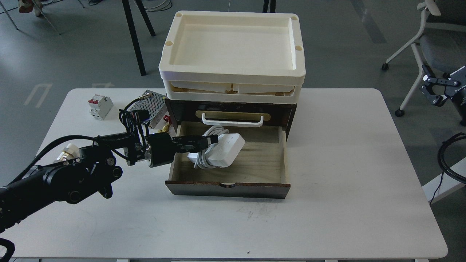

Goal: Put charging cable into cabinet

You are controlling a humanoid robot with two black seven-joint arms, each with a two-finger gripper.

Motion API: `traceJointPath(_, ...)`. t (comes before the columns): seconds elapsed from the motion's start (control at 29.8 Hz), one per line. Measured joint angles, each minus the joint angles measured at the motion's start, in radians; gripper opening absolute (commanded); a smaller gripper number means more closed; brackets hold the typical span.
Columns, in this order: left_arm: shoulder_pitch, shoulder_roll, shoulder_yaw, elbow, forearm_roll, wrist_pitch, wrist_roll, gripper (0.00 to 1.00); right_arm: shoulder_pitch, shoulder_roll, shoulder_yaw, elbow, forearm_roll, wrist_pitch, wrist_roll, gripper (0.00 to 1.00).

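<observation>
The charging cable (222,150), a flat white power strip with its white cord coiled round the middle, lies in the open pale-wood drawer (255,171) of the dark brown cabinet (280,111), towards the drawer's left side. My left gripper (210,140) reaches in from the left over the drawer's left wall. Its fingers are closed on the cord coil at the strip's left end. My right gripper (431,91) hangs off the table at the far right edge, its fingers apart and empty.
Stacked cream plastic trays (233,78) sit on top of the cabinet. A white bar handle (233,121) is on the closed upper drawer. A metal mesh power supply box (151,107) and a white-and-red circuit breaker (99,106) stand left of the cabinet. A chair (418,40) is at the back right.
</observation>
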Motion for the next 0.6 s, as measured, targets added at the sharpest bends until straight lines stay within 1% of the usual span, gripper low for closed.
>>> traceJointPath(0.03,0.0,-0.008,0.007,0.023,0.0,0.011,0.0,0.09,0.0,0.0,0.0,0.0,0.0,0.0,0.0,1.0)
traceJointPath(0.1,0.0,-0.015,0.019,0.049,-0.003,0.027,0.001,0.28,-0.001,0.0,0.0,0.0,0.0,0.0,0.0,1.0)
traceJointPath(0.13,0.0,-0.017,0.022,0.055,-0.005,0.032,0.001,0.4,-0.001,0.0,0.0,-0.001,0.0,0.0,0.0,1.0)
traceJointPath(0.2,-0.002,-0.018,0.023,0.057,-0.01,0.034,0.001,0.92,-0.001,0.0,0.0,-0.001,0.0,0.0,0.0,1.0)
traceJointPath(0.37,-0.003,-0.006,0.014,0.036,-0.017,0.026,0.002,0.99,-0.001,0.0,0.0,0.0,0.0,0.0,-0.001,1.0)
traceJointPath(0.5,-0.004,0.013,0.012,0.004,-0.018,0.01,0.002,0.99,-0.001,0.0,0.0,0.0,0.0,0.0,-0.001,1.0)
traceJointPath(0.6,-0.005,0.059,0.011,-0.048,-0.019,-0.02,0.002,0.99,-0.001,0.0,0.0,0.0,0.0,0.0,-0.001,1.0)
